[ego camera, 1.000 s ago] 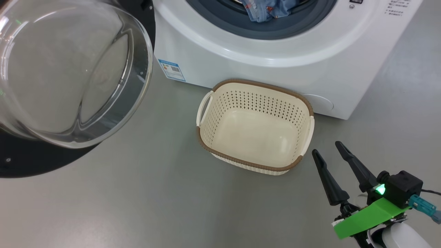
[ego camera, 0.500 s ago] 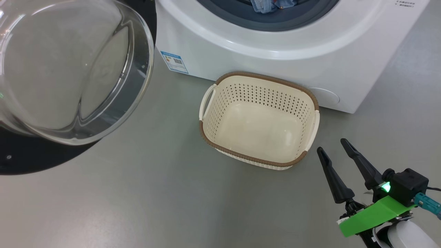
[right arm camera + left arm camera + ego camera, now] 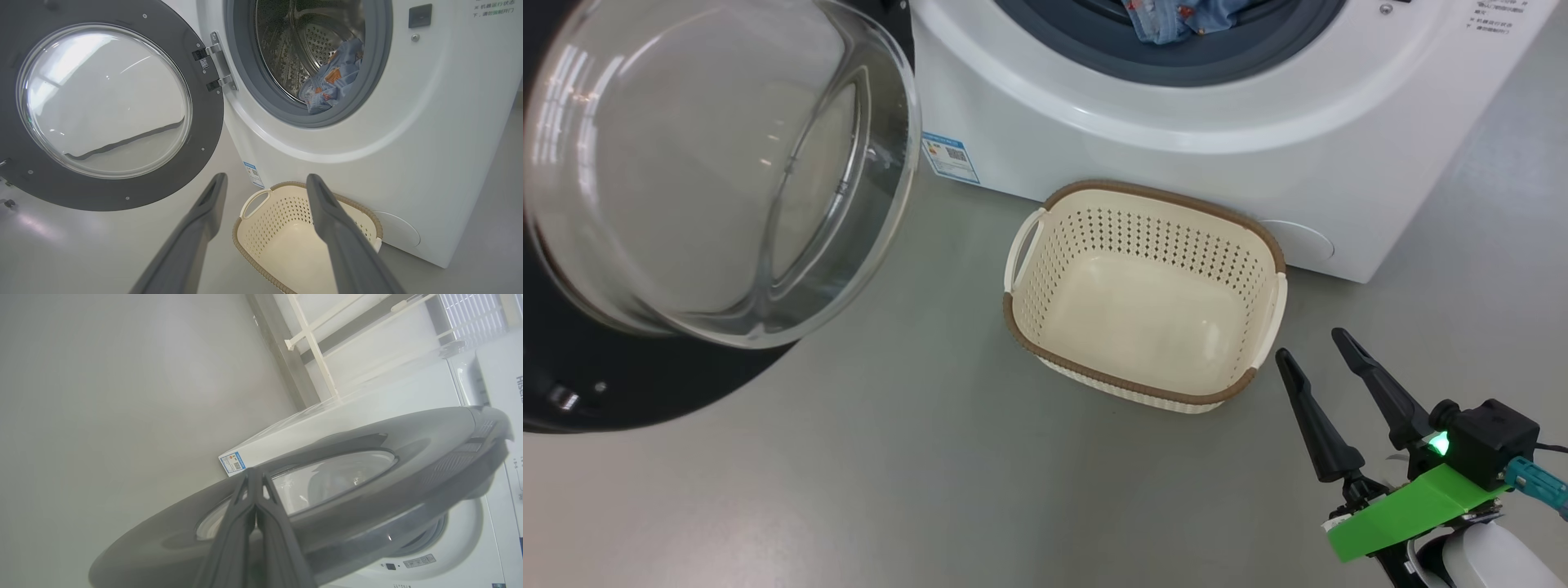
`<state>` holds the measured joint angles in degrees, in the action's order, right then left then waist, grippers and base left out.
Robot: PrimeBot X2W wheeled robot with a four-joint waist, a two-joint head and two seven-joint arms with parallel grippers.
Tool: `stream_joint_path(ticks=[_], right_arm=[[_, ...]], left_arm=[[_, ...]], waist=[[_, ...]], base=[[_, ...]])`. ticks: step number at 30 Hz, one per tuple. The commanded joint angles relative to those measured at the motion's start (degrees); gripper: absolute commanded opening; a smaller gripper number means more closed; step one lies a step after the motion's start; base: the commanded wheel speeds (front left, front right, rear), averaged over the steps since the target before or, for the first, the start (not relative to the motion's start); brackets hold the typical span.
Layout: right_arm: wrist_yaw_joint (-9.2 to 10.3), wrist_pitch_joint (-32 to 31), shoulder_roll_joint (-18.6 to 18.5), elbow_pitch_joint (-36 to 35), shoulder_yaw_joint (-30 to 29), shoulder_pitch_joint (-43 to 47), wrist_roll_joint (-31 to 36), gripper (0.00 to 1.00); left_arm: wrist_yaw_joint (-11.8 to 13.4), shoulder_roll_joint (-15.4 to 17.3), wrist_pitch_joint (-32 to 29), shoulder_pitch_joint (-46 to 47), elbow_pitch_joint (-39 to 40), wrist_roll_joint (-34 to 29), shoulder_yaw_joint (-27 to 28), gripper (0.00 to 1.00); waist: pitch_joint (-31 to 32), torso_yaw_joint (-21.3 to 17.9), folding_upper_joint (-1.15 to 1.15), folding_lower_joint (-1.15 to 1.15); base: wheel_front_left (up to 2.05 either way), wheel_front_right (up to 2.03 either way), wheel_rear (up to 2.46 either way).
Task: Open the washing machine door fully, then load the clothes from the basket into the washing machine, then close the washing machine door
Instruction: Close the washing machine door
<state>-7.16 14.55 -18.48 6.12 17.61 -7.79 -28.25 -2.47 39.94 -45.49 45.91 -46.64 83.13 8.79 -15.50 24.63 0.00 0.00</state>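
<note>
The washing machine [image 3: 1176,139] stands with its door [image 3: 719,163] swung out to the left, glass bowl facing me. Light blue printed clothes [image 3: 331,81] lie inside the steel drum, at the gasket's lower edge. The cream basket [image 3: 1168,193] sits on the floor against the machine's front, and nothing lies in it. My right gripper [image 3: 1311,345] hovers open just right of the basket with nothing between its fingers. In the left wrist view my left gripper [image 3: 254,475] is shut, its tips against the door's dark outer face [image 3: 388,433]; I cannot tell whether they touch.
Grey floor spreads in front of the machine. A blue label sticker [image 3: 949,157] marks the machine's lower left corner. The door's hinge [image 3: 220,61] shows at the opening's left. A white frame and wall [image 3: 314,343] lie behind the machine.
The head camera has shifted a little. The door's glass bowl has swung slightly closer to the machine's front. The right gripper stays open beside the basket.
</note>
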Motion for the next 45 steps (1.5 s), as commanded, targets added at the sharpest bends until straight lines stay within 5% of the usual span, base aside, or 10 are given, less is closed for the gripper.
stream_joint_path(ticks=[1, 28, 45], right_arm=[[-0.33, 0.4, -0.5, -1.2, 0.7, -0.5, 0.3, 1.0], [-0.33, 0.4, 0.5, 0.2, -0.2, 2.5, 4.9, 1.0], [-0.33, 0.4, 1.7, 0.3, -0.8, 3.2, 5.7, 1.0]], left_arm=[[-0.4, 2.6, -1.7, -0.9, 2.3, 0.5, 0.5, 0.0], [-4.2, 1.4, -20.2, -8.2, 18.9, 6.0, -3.9, 0.0], [-4.9, -1.5, -23.9, -8.7, 26.8, 6.3, -7.5, 0.0]], waist=[[0.3, 0.1, 0.0, 0.0], [6.3, -1.7, 0.0, 0.0], [8.1, -7.0, 0.0, 0.0]], base=[[0.0, 0.0, 0.0], [0.0, 0.0, 0.0], [0.0, 0.0, 0.0]])
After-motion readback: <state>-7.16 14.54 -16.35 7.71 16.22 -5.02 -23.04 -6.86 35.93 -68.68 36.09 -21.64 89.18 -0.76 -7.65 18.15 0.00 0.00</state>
